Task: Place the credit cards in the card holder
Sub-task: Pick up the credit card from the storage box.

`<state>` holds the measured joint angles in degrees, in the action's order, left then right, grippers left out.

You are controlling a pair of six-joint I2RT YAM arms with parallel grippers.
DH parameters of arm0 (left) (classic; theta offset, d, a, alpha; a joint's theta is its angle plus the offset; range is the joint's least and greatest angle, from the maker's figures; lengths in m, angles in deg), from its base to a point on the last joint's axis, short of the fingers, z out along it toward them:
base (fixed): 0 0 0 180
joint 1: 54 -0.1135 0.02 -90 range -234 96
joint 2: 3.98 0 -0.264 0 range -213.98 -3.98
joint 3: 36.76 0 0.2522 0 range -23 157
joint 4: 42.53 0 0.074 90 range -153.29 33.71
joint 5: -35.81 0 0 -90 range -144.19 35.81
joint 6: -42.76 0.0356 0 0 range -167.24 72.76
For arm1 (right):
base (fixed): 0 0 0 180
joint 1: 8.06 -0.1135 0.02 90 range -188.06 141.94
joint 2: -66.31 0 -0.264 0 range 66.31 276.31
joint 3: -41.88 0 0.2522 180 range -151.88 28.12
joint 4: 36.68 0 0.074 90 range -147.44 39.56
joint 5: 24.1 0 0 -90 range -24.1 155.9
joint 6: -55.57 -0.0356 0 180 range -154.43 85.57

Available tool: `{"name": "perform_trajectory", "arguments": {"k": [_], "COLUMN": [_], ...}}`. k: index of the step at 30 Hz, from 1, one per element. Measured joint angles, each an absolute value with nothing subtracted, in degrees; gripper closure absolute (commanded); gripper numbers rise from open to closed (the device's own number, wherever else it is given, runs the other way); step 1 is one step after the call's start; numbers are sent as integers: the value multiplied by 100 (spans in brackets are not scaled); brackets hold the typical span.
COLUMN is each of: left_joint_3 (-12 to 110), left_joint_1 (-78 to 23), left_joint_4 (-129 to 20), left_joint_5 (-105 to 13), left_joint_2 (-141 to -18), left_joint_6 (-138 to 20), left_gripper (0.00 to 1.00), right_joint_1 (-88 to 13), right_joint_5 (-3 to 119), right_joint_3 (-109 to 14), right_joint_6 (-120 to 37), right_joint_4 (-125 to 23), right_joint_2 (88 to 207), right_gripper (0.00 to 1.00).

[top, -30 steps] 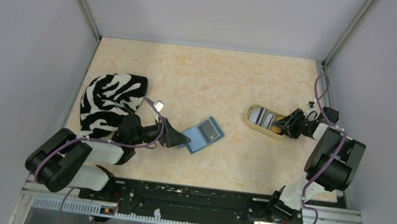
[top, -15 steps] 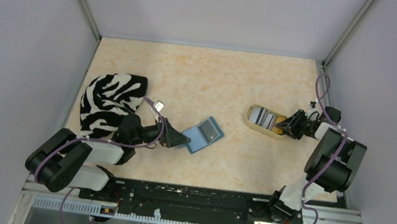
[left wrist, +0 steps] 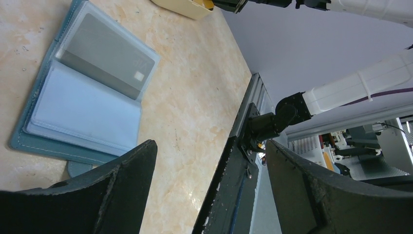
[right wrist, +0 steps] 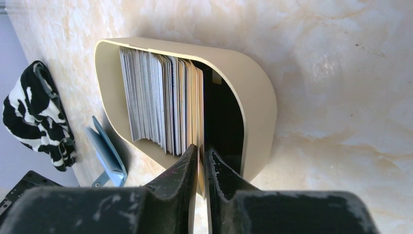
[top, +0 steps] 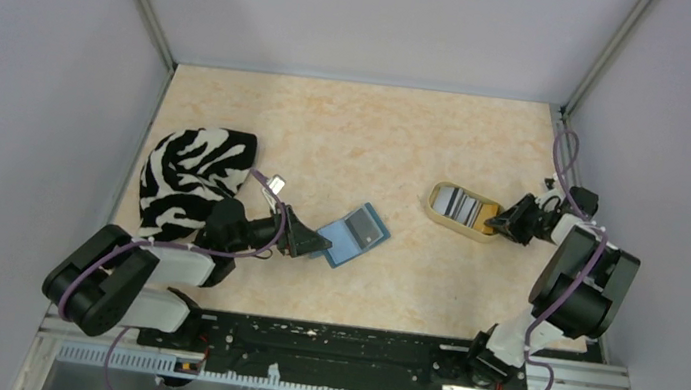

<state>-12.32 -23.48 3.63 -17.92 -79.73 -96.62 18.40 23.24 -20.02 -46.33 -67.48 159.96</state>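
From above, we see one card holder (top: 353, 235) lying open on the table, just beside the left gripper (top: 313, 244). Well apart, to the right, stands one beige tray (top: 436, 199) with the right gripper (top: 497, 223) at its near end. One zebra-patterned cloth (top: 188, 174) lies at the left.

From the left wrist, we count one grey card (left wrist: 104, 63) already in the holder's upper sleeve. The lower sleeve looks empty. The left fingers are spread wide with nothing between them.

From the right wrist, we see the credit cards (right wrist: 156, 102) standing on edge in the tray, packed too tightly to count. The right fingers are drawn almost together and pinch the gold-orange card (right wrist: 200, 107) at the end of the stack.

We judge the task to be at an early stage. One card is stowed, a second is gripped but not yet lifted out, and the bulk of the stack remains in the tray.
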Motion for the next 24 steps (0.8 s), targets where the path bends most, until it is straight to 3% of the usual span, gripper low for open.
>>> {"name": "perform_trajectory", "arguments": {"k": [4, 24], "left_joint_3": [-1232, -1224], "left_joint_1": [-2348, -2348], "left_joint_4": [359, 169], "left_joint_5": [-1792, -1792], "left_joint_2": [-7962, -7809], "left_joint_6": [-9660, -9656], "left_gripper": [12, 10], "right_joint_1": [1908, 2035], "right_joint_5": [2338, 2808], "right_joint_3": [-2002, -2347], "right_joint_6": [-4604, -3789], "right_joint_4": [-6787, -7439], "right_joint_2": [15967, 14719], "right_gripper": [100, 100]}}
